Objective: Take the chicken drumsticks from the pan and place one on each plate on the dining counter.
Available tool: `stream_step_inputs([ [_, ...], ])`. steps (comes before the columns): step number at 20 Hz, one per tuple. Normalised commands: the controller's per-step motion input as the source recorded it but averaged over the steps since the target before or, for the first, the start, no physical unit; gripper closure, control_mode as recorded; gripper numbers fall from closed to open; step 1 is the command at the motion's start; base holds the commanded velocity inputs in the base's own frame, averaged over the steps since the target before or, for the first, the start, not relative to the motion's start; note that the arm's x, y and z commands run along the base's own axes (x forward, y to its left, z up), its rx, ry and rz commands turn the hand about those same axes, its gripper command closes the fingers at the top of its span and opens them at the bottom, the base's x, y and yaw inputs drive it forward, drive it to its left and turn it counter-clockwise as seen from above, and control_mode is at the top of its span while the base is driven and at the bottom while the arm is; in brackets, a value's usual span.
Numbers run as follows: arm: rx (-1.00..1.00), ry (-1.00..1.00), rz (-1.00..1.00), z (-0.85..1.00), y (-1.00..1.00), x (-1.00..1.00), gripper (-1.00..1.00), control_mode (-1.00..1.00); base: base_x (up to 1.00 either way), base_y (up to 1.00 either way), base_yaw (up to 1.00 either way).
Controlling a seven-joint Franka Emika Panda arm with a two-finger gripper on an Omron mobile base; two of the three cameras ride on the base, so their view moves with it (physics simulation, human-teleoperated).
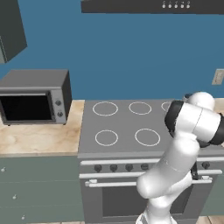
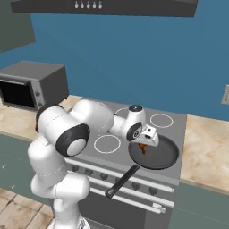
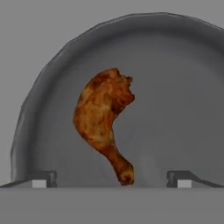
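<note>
Starting far left in your left base view, you've got a grey microwave [image 1: 35, 97] sitting on the beige counter [image 1: 39, 138], w/ grey-green cabinet fronts below. Just right of it is the stove [image 1: 131, 127], white burner rings on a grey top, knob row and oven door under that. The white arm [image 1: 183, 144] rises at lower right and blocks the stove's right side there. Switch to the right base view: microwave [image 2: 31, 87] again far left, arm bending across the stove top [image 2: 147, 129], then the pan [image 2: 154, 154] on the front right burner, its long black handle [image 2: 121, 181] sticking out over the stove's front edge toward you. The tool [image 2: 144, 144] hangs directly over the pan's left half, pointing down, and one orange-brown drumstick [image 2: 142, 148] shows right beneath it in the pan. Further right is more beige counter [image 2: 208, 147]. In the hand view you're looking straight down into the pan [image 3: 183, 87]: drumstick [image 3: 105, 118] lies flat on the pan floor, approx centred, bulbous end up-frame, thin bone end down-frame. The two fingertips [image 3: 43, 178] stand far apart at the bottom, one each side of the bone end, not touching it. So the tool [image 3: 111, 179] is spread fully wide and has hold of nothing.
</note>
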Motion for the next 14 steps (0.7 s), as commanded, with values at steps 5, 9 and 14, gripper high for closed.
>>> stream_step_inputs([
  [5,0.01,0.0,-0.03,-0.33,-0.03,0.73,-1.0,-1.0,0.0,0.0,0.0],
  [9,0.0,0.0,0.0,-0.32,-0.03,0.73,-1.0,-1.0,0.0,0.0,0.0],
  [14,0.02,0.0,-0.01,-0.42,-0.18,0.55,-1.0,-1.0,0.0,0.0,0.0],
])
